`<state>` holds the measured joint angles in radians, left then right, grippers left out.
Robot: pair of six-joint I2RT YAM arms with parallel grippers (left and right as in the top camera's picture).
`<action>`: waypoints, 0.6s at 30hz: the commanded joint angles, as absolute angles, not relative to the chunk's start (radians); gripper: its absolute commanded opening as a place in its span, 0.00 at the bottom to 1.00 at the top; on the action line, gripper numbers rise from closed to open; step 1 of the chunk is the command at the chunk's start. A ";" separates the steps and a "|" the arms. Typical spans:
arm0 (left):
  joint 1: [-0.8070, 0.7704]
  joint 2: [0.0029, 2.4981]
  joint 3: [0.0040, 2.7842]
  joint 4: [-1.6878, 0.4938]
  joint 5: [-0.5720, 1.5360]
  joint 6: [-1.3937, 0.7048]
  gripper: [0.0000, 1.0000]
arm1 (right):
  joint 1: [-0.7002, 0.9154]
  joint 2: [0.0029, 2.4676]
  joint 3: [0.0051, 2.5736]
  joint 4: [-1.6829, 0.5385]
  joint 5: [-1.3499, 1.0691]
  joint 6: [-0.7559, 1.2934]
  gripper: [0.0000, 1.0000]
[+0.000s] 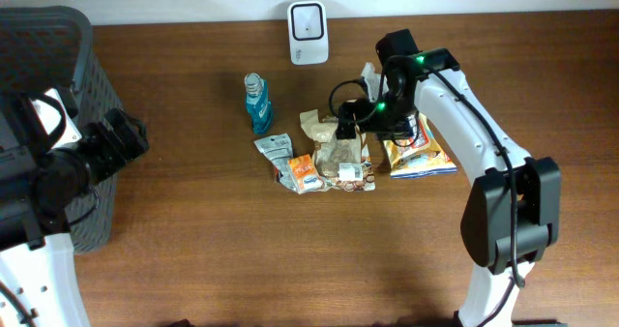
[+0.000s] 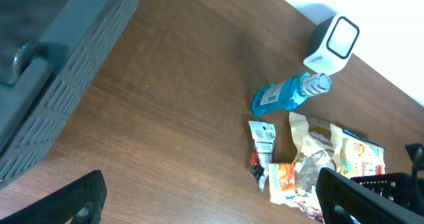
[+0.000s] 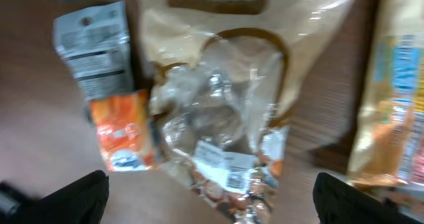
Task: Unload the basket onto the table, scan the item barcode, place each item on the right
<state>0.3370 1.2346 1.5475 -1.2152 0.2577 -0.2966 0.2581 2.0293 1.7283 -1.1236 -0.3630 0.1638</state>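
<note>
Brown snack bag (image 3: 218,111) lies flat in front of the white scanner (image 1: 308,19), right gripper (image 3: 212,194) poised over it with jaws spread and empty, so the pick seems pending: clamp the bag, then turn its white label (image 3: 228,168) toward the scanner.

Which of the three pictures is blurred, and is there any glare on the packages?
Right wrist view: blurred all over, with white glare on the clear snack bag, label unreadable. Overhead view: sharp, evenly lit. Left wrist view: sharp on the blue bottle; its own dark fingers at the bottom look soft.
</note>
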 commanded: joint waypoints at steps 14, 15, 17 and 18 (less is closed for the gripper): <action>0.342 1.234 1.545 -1.216 0.266 -0.306 0.99 | 0.257 2.073 1.475 -0.817 -0.319 0.309 0.71; 0.342 1.234 1.545 -1.216 0.266 -0.306 0.99 | 0.257 2.073 1.451 -0.793 -0.319 0.329 0.58; 0.342 1.234 1.545 -1.216 0.266 -0.306 0.99 | 0.257 2.073 1.432 -0.770 -0.322 0.331 0.36; 0.342 1.234 1.545 -1.216 0.266 -0.306 0.99 | 0.257 2.073 1.432 -0.768 -0.322 0.331 0.17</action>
